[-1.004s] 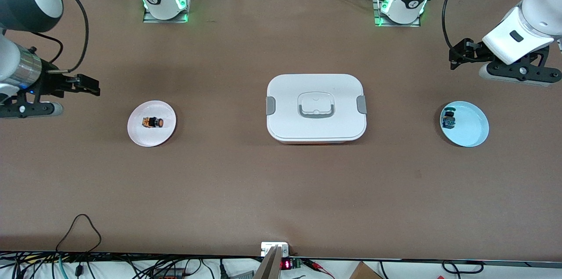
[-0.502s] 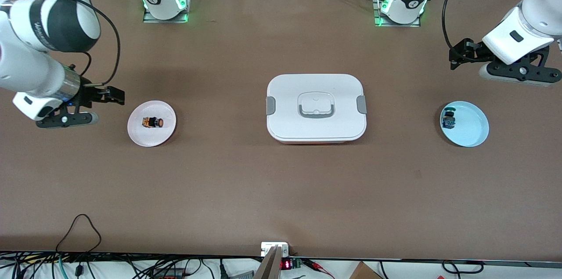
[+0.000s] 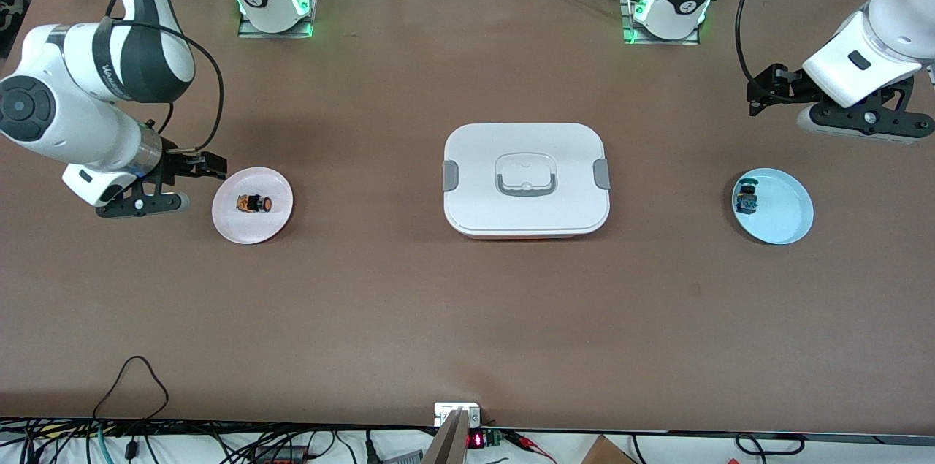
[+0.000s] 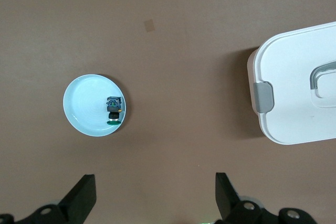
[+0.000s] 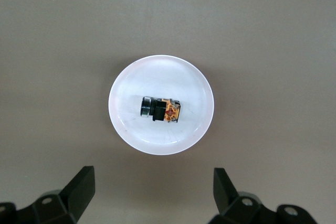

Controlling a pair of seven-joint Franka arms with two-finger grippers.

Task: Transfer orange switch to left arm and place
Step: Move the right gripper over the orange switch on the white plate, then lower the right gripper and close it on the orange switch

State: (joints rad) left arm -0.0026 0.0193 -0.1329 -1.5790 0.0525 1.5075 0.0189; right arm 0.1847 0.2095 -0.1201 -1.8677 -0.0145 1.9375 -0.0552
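Observation:
The orange switch [image 3: 254,204] lies on its side on a small white plate [image 3: 241,226] toward the right arm's end of the table; it also shows in the right wrist view [image 5: 160,109]. My right gripper [image 3: 208,166] [image 5: 153,192] is open and empty, up in the air just beside that plate. The white box [image 3: 526,219] with grey clips sits shut at the table's middle and shows in the left wrist view [image 4: 294,93]. My left gripper [image 3: 763,93] [image 4: 155,198] is open and empty, waiting over the table beside the blue plate.
A light-blue plate [image 3: 785,219] toward the left arm's end holds a small blue-and-teal switch [image 3: 746,199], also in the left wrist view [image 4: 114,109]. Cables run along the table's front edge.
My right arm has come down lower over the table, its gripper now beside the white plate. The left arm has not moved.

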